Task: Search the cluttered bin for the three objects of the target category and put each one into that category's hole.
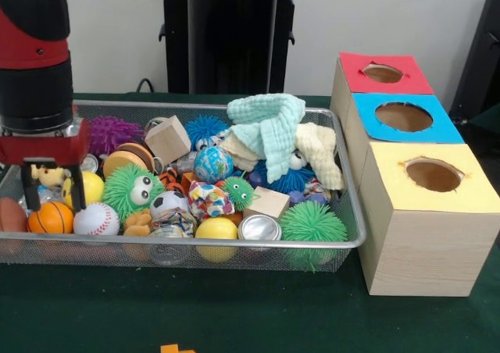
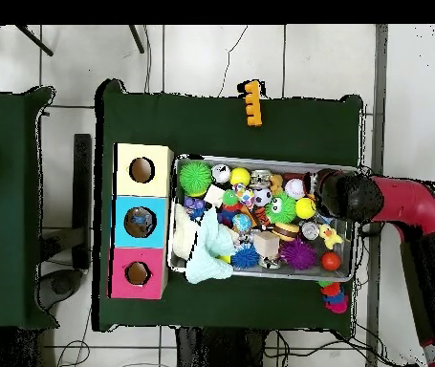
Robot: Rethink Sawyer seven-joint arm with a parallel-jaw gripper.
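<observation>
1. Gripper (image 1: 53,183) hangs at the front view's left, fingers spread and empty, just above the mini basketball (image 1: 50,218) and baseball (image 1: 96,219).
2. Cluttered bin (image 1: 234,247) sits mid-table, heaped with toys; searching looks to be the step in hand, and the next move calls for a descent onto one chosen toy.
3. Three boxes stand right: red (image 1: 384,73), blue (image 1: 404,117), yellow (image 1: 433,175) holes.
4. Overhead alone shows something inside the blue box's hole (image 2: 141,222).
</observation>
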